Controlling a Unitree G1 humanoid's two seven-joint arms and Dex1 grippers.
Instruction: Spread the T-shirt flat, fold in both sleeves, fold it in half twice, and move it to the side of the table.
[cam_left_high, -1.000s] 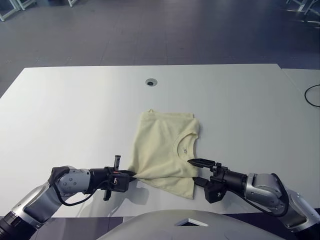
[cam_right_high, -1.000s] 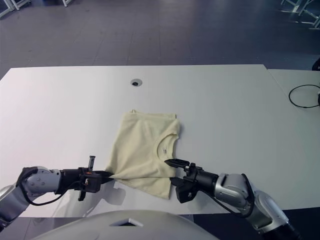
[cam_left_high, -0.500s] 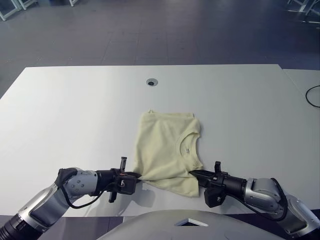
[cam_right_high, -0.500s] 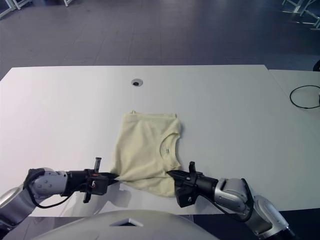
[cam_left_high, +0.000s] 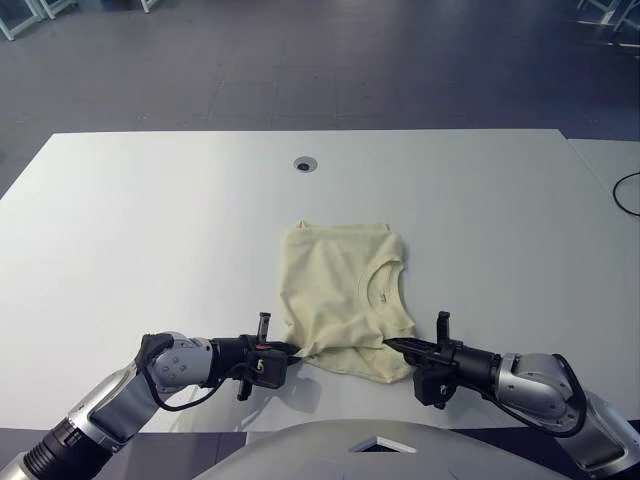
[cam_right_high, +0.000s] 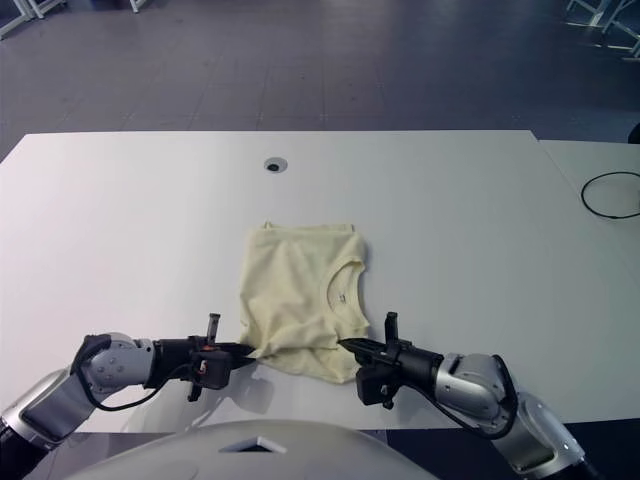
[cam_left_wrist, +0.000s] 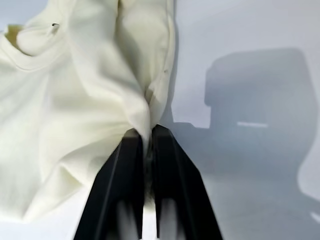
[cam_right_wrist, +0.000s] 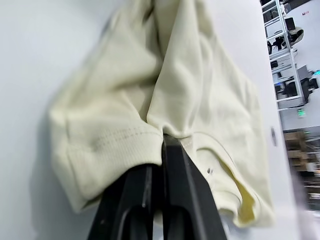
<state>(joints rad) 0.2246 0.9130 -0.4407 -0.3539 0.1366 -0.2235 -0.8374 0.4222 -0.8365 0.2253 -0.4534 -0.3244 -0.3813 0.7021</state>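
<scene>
The fingers (cam_left_wrist: 120, 175) of the left gripper (cam_left_high: 292, 349) were closed to a thin slit, with a pinch of pale yellow cloth caught between their tips. The fingers (cam_right_wrist: 177, 175) of the right gripper (cam_left_high: 390, 344) were pressed together too, clamping a hemmed fold of the same cloth. What both of them held was the T-shirt (cam_left_high: 340, 285), each at one near corner: the left at the corner on the robot's left, the right at the corner on its right.

The T-shirt lay folded into a rough rectangle on the white table (cam_left_high: 150, 230), a little right of centre and close to the robot's edge. Its round neckline (cam_left_high: 384, 283) faced up on the right half of the bundle (a small tag showed inside it). The far edge lay flat against the table. The near edge was gathered into creases running toward the two pinch points, and a flap of it sagged between the grippers.

Both arms came in low over the near edge of the table, the grippers pointing inward at each other with the shirt's near edge between them.

Farther out, a small round grommet (cam_left_high: 304, 164) was set into the tabletop, well beyond the shirt. A dark cable (cam_right_high: 610, 195) looped on the neighbouring surface at the far right.
</scene>
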